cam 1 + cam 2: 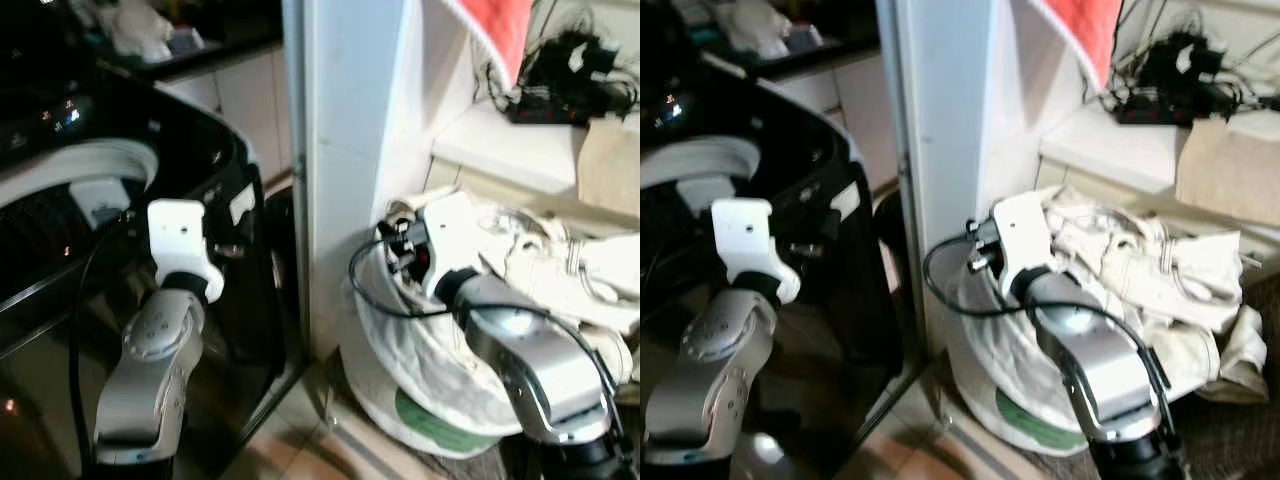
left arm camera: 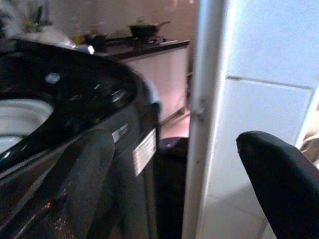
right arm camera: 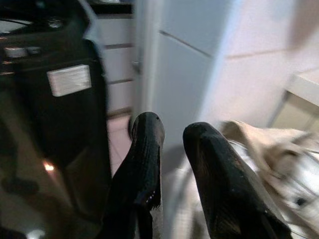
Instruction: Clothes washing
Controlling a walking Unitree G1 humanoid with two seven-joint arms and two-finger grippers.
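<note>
Laundry (image 1: pixel 540 265), pale cream garments, is heaped in a white basket (image 1: pixel 420 400) on the floor right of a white pillar (image 1: pixel 345 170). The right gripper (image 3: pixel 172 137) hangs just above the heap's near edge, its fingers (image 3: pixel 144 164) almost together with a narrow gap and nothing between them. Left of the pillar stands the black washing machine (image 1: pixel 120 200), its white drum rim (image 1: pixel 90 160) showing. The left gripper (image 2: pixel 174 164) is raised beside the machine's front corner, fingers (image 2: pixel 279 179) wide apart.
</note>
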